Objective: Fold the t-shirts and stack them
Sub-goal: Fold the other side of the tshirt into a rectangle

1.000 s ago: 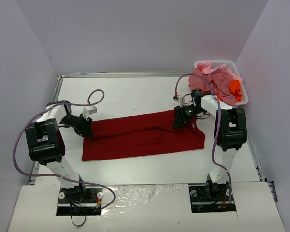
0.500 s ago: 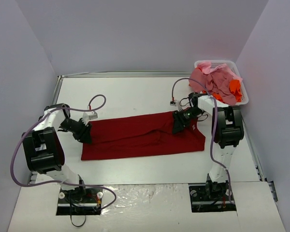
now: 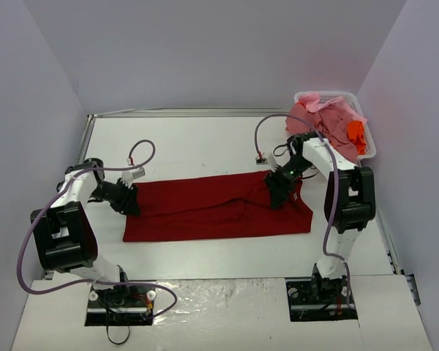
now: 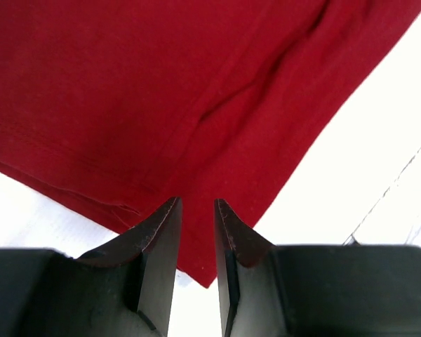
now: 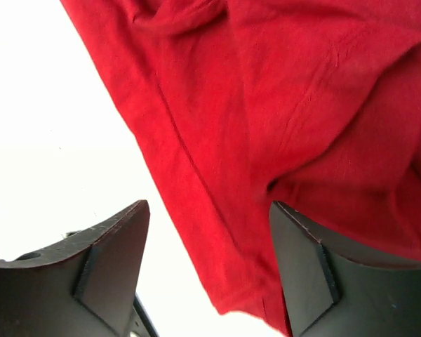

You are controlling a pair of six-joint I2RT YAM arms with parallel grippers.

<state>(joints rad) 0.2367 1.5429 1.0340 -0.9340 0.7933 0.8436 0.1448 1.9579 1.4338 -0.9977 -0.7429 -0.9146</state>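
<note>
A large dark red t-shirt (image 3: 212, 206) lies flat across the middle of the table, folded into a long band. My left gripper (image 3: 127, 199) (image 4: 196, 201) is low over its left end. The jaws stand only a narrow slit apart; the cloth (image 4: 161, 98) lies flat beneath them and nothing is pinched. My right gripper (image 3: 279, 191) (image 5: 209, 205) hovers over the shirt's right part, jaws wide open astride a cloth edge (image 5: 281, 126), holding nothing. More t-shirts, pink (image 3: 328, 121) and bright orange (image 3: 356, 131), are heaped at the back right.
The heap sits in a white plastic basket (image 3: 335, 93) in the back right corner. A small camera is mounted on the right arm's wrist. Purple cables loop from both arms. Walls close in the left and right sides.
The right gripper has opened wide and shifted slightly right, letting the shirt go. The shirt's lifted top edge has settled flat. The left arm swung outward; its gripper stayed at the shirt's left end.
</note>
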